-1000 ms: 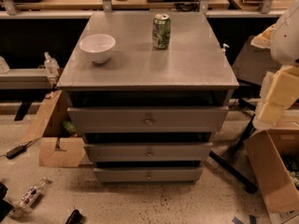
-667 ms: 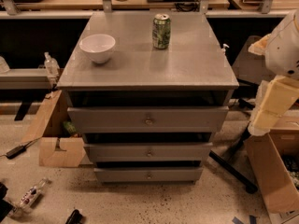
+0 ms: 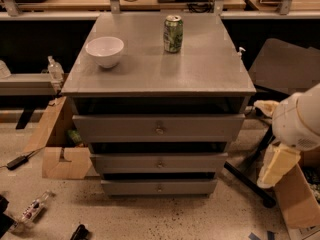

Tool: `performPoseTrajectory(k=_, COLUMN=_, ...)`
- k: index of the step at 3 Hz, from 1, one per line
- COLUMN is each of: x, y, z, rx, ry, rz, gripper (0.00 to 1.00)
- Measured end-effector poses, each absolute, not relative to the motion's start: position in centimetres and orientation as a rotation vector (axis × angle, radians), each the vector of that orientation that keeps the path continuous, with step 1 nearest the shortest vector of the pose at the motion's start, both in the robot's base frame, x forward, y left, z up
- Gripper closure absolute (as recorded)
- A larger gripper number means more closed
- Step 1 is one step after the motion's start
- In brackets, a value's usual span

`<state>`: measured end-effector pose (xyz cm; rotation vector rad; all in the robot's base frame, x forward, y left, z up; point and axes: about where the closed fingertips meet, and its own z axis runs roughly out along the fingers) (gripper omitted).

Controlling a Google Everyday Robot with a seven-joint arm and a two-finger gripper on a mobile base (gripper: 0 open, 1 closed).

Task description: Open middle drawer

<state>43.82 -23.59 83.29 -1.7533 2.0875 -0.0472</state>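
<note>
The grey metal cabinet [image 3: 160,69] has three drawers stacked in its front. The middle drawer [image 3: 125,163] has a flat grey front of medium height with a small round knob [image 3: 160,163], and its front sits below a dark gap, between the taller top drawer [image 3: 115,128] and the shorter bottom drawer [image 3: 130,187]. My arm [image 3: 300,121] comes in at the right edge. Its cream end piece with the gripper [image 3: 274,174] hangs to the right of the cabinet, about level with the cabinet top and well apart from it.
A white bowl [image 3: 104,50] and a green can [image 3: 173,33] stand on the cabinet top. A cardboard box [image 3: 55,149] lies on the floor at the left and another [image 3: 300,199] at the right. A black chair base [image 3: 250,179] is by the cabinet's right foot. A bottle [image 3: 31,210] lies on the floor.
My arm has come down along the right side, from above the cabinet top to about level with it. The cabinet, bowl and can have not moved.
</note>
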Motion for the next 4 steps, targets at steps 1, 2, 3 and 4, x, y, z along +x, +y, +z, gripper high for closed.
performPoseTrajectory(k=1, x=46.7, y=-24.7, z=78.5, rx=-1.723, ry=2.008, rz=-0.071, gripper=0.0)
performPoseTrajectory(k=2, x=48.6, y=-24.8, z=79.2, rx=-1.678, ry=1.968, rz=-0.136, gripper=0.0)
performPoseTrajectory(k=3, x=48.6, y=-24.8, z=79.2, rx=-1.678, ry=1.968, rz=-0.136, gripper=0.0)
performPoseTrajectory(k=4, x=49.0, y=-24.5, z=77.0, rx=-1.683, ry=1.974, rz=-0.111, gripper=0.0)
